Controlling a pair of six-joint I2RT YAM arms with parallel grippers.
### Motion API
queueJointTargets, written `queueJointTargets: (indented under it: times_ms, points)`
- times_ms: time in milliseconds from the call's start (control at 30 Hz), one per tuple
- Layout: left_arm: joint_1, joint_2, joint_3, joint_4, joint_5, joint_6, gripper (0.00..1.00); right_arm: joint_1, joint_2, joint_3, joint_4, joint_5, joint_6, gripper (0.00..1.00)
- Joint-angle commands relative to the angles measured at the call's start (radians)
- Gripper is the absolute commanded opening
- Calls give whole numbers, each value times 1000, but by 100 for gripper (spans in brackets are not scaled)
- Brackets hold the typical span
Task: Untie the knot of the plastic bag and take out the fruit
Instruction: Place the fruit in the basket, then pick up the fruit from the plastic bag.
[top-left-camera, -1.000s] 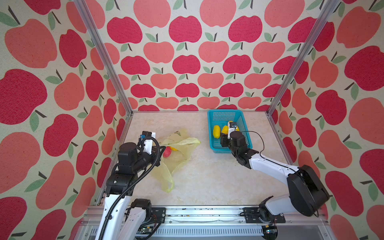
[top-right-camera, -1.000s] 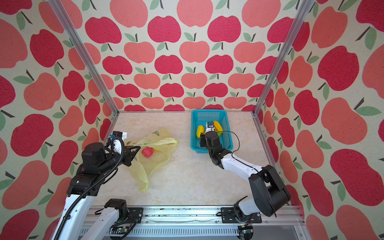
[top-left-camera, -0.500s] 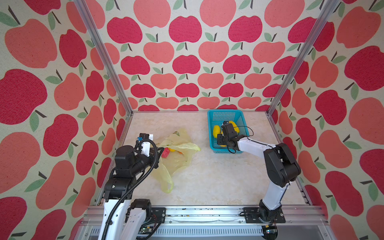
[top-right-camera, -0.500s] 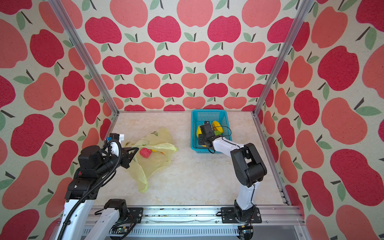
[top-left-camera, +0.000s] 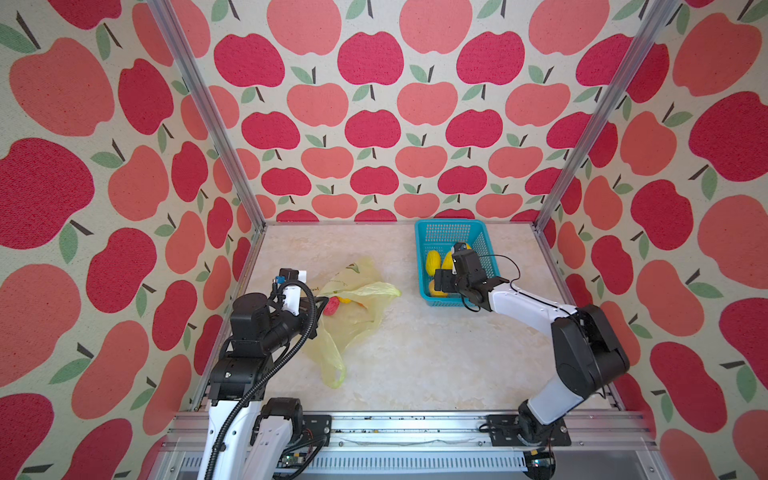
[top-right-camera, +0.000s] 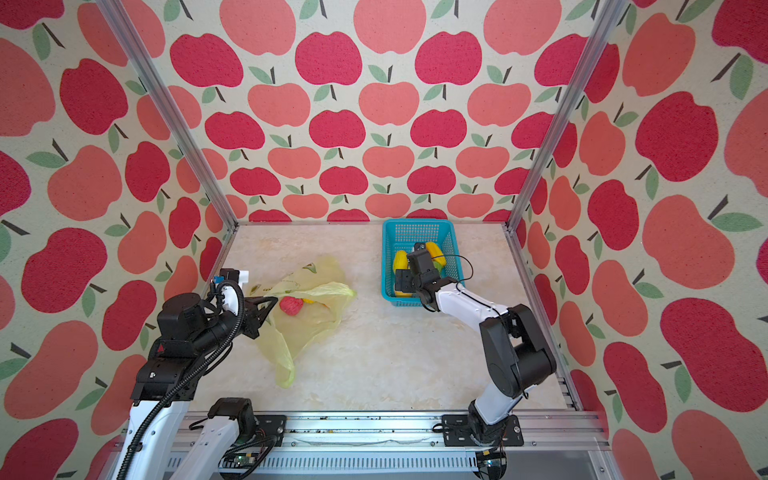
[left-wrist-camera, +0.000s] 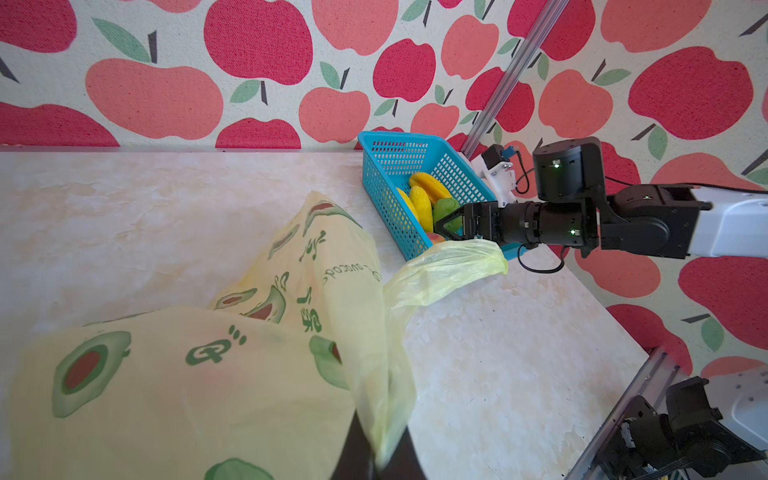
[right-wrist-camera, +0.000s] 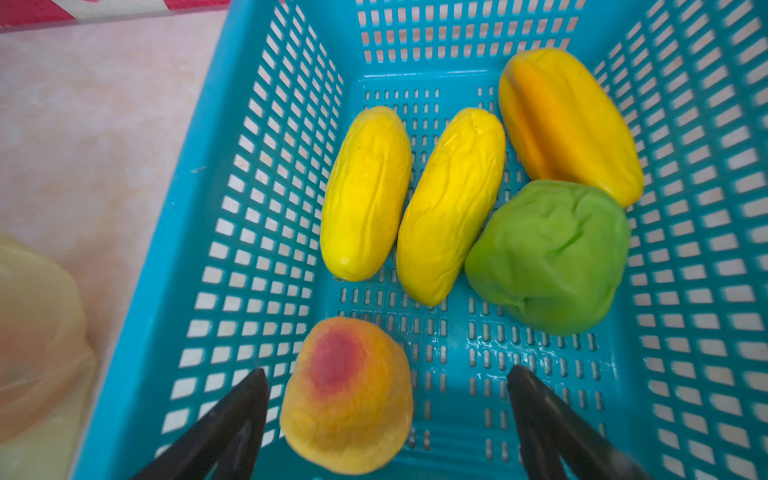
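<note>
Tabletop (top-left-camera: 415, 357): plastic bag (top-left-camera: 353, 328) (fruit (top-left-camera: 331, 306) half-hidden).

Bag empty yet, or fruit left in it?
Not empty. Both top views show a pink-red fruit and a yellow piece beside it lying in the plastic bag, at its open mouth.

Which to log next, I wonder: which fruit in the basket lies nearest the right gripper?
The peach with the red blush, between the right gripper's open jaws; the others lie farther off.
</note>
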Motion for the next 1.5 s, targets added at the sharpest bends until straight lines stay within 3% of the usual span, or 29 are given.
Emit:
queueJointTargets:
  times_ms: [0,100,267,333,467,600,767,1033,1300,1467]
  points:
    - [9,0,-9,-3,20,10,0,58,-140,-78,98,59,-53,89]
    - [7,-3,-10,-1,30,7,0,166,-241,-135,189,66,-106,81]
    - [11,-7,-12,2,23,6,0,381,-313,-80,224,4,-189,84]
    - [13,-3,-11,1,26,7,0,467,-315,-82,287,-40,-243,80]
    - [11,-7,-12,2,31,5,0,620,-229,-74,407,-116,-371,70]
    - [14,-7,-10,2,26,6,0,741,-79,8,410,-120,-462,58]
    - [11,-14,-12,2,30,4,0,772,64,84,389,-99,-463,47]
    - [15,-12,-12,0,24,4,0,791,132,101,402,-56,-464,45]
    - [19,-15,-12,2,20,5,0,826,-91,-176,634,-18,-562,65]
    - [19,-18,-12,2,26,3,0,828,-251,-314,677,-12,-588,59]
